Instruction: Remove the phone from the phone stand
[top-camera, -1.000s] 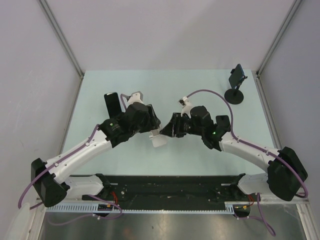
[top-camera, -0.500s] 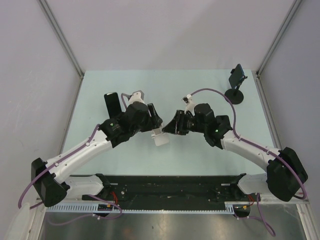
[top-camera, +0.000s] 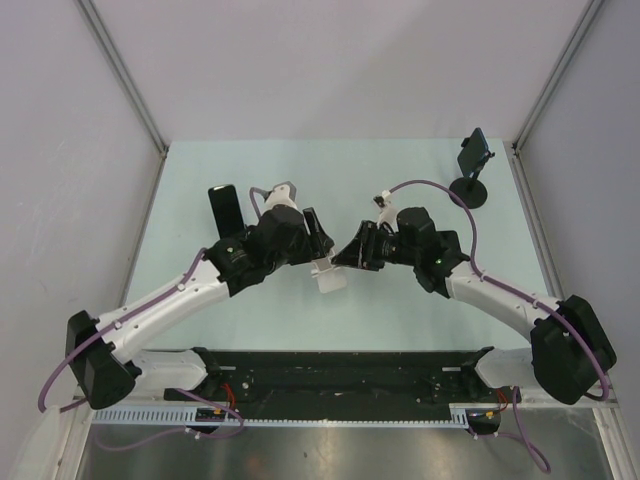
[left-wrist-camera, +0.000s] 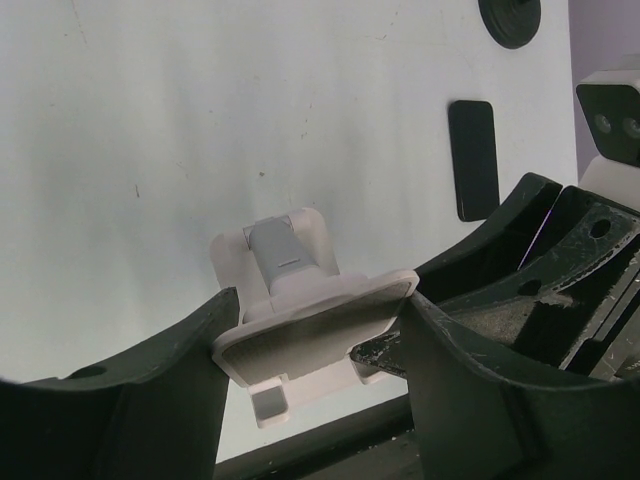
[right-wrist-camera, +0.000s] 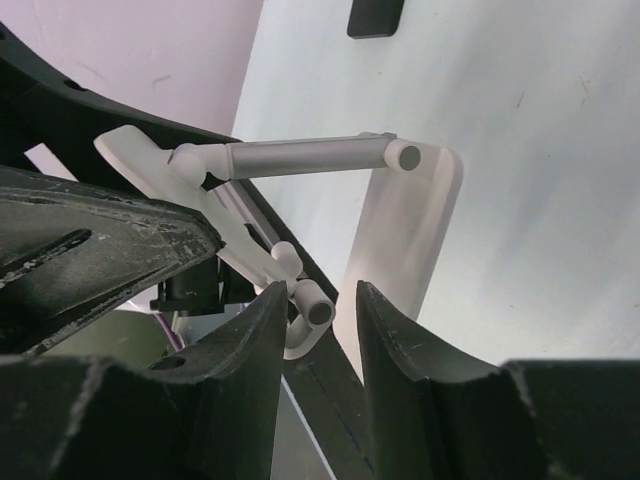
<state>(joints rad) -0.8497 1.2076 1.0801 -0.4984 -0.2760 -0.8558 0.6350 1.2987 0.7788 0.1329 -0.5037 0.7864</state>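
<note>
White plastic phone stand (left-wrist-camera: 285, 250), grey hinged stem, clamped in left gripper (left-wrist-camera: 318, 322).
Black rectangular phone (left-wrist-camera: 472, 158) flat at 2 o'clock; black round base (left-wrist-camera: 509, 15) at 1 o'clock.

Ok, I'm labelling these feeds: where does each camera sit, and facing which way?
Top external: above, behind the bases, looking down on the table; both arms show.
Left wrist: on the left arm, facing the white phone stand between its own jaws.
Right wrist: on the right arm, facing that stand; own jaws show.
All share it.
</note>
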